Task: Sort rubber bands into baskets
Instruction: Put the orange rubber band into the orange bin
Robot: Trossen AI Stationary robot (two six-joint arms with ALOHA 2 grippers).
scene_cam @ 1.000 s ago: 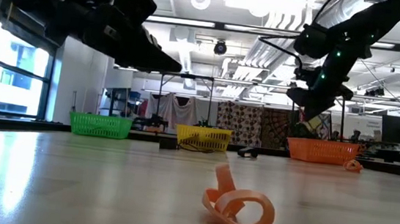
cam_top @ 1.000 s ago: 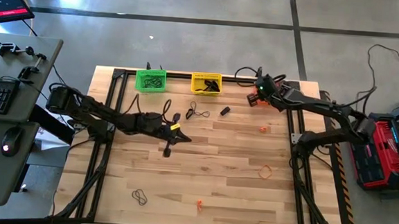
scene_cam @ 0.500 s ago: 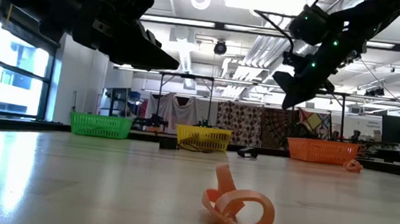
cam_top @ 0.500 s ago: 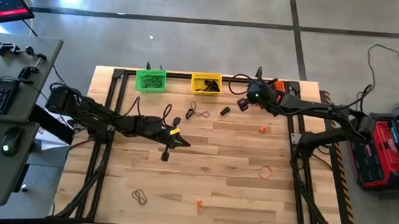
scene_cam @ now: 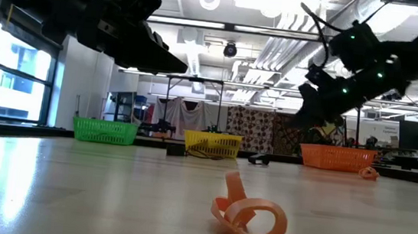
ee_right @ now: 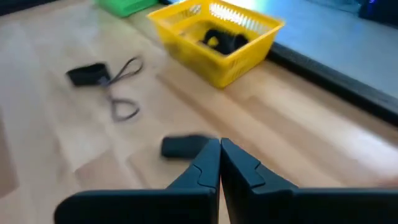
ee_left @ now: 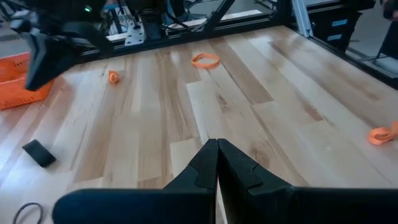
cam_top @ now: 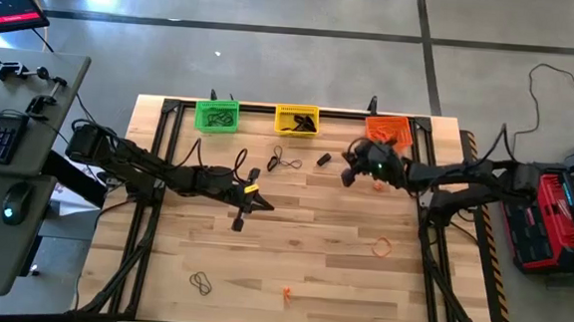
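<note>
Both jaws pressed together, empty. Right gripper [cam_top: 350, 171] near black band [cam_top: 323, 159], likely next pick for yellow basket [cam_top: 297, 119].

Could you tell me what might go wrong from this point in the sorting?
The right gripper hangs shut and apparently empty near the black band by the yellow basket; it must open before descending, or it may only nudge that band aside. The left gripper is shut at mid-table with no band seen in it, so its pick may have failed. The orange bands lie far apart, so some could be overlooked.
</note>
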